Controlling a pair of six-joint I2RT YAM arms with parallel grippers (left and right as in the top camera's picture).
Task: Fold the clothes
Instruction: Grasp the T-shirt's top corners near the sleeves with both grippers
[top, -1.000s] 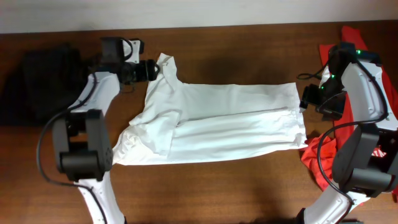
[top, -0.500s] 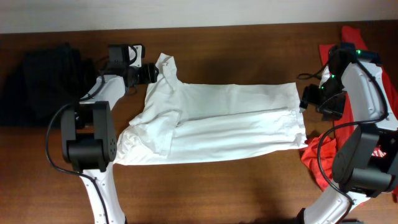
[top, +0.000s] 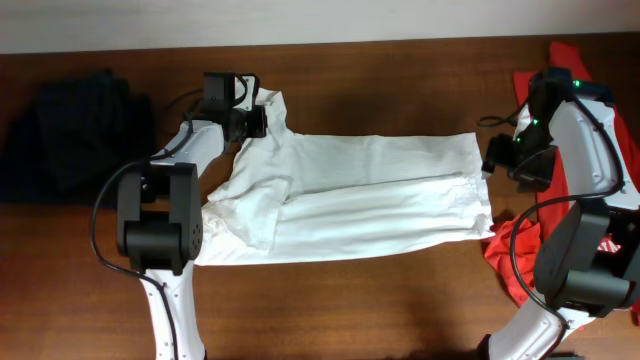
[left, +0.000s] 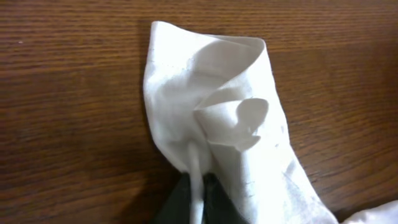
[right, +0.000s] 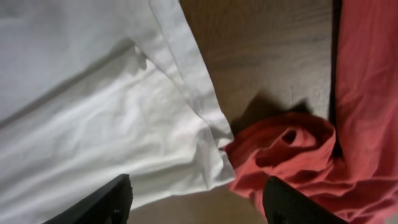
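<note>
Having shifted rightward, our left gripper (top: 250, 122) pinches the white T-shirt (top: 370, 190) by its upper-left sleeve, which we should lay inward smoothly; our right gripper (top: 500, 160) gapes empty.

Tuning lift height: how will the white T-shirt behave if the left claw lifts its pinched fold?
Likely floppy: the white T-shirt curls limply beyond the left claw. Probably light: thin, creased cloth lying flat. The rest would likely sag and trail across the wooden table.
</note>
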